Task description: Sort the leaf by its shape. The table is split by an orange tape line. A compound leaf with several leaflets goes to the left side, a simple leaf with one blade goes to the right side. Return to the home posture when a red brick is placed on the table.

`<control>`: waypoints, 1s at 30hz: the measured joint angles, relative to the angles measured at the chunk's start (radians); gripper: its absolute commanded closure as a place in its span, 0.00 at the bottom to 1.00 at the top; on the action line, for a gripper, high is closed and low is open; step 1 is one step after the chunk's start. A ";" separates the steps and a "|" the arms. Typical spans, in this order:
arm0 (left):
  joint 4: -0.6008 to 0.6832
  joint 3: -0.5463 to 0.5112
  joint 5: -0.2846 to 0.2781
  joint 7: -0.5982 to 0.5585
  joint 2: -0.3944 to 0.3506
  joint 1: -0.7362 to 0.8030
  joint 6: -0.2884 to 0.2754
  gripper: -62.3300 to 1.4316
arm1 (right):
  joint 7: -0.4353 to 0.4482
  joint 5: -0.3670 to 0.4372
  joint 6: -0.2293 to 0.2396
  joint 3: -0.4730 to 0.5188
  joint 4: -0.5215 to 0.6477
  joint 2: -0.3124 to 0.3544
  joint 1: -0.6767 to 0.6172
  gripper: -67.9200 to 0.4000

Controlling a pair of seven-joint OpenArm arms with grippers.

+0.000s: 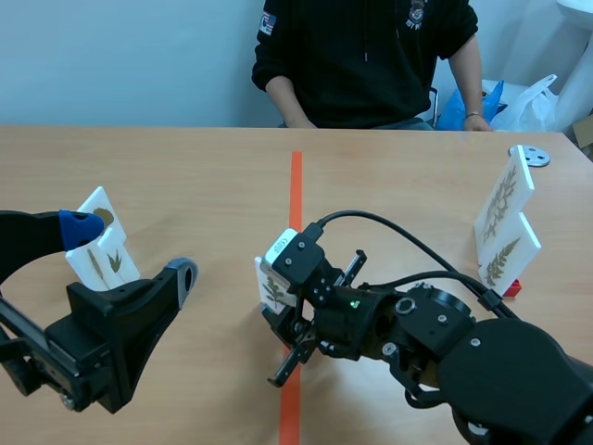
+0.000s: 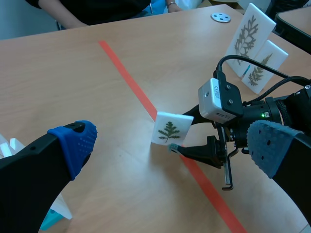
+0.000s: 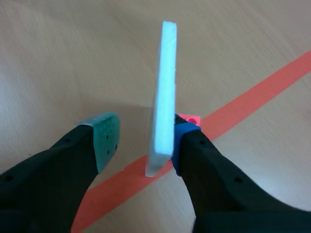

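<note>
- The card (image 1: 274,284) being sorted stands upright on the tape line (image 1: 296,185). Its leaf looks divided into several leaflets, so I judge it belongs left of the line, and that move is not yet made.
- The right claw (image 3: 141,140) straddles the card, spread wider than it. The blue pad (image 3: 181,133) touches one face and the green pad (image 3: 104,138) stands off the other, so it has no hold.
- The left claw (image 1: 133,249) gapes wide with nothing in it, well left of the line, just by a few propped cards (image 1: 104,248).
- Two fern cards (image 1: 505,218) stand well right of the line on the worktop (image 1: 185,167). I cannot tell whether they are sorted or waiting.
- I see no loose red brick, only a small red foot (image 3: 189,119) behind the card, so going home looks not yet due.
- Nothing is readable. The patch (image 1: 269,21) on the person's (image 1: 366,56) top is too small.
</note>
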 measured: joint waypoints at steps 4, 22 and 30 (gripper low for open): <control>0.000 0.000 0.000 0.000 0.000 0.000 0.000 0.00 | 0.000 0.000 -0.005 0.000 0.000 0.000 0.000 0.90; 0.000 0.000 0.000 0.000 0.000 0.000 0.000 0.00 | -0.074 0.152 -0.051 0.220 0.543 0.107 -0.228 0.90; 0.000 0.000 0.000 0.000 0.000 0.000 0.000 0.00 | -0.167 0.296 -0.040 0.424 0.801 0.175 -0.399 0.90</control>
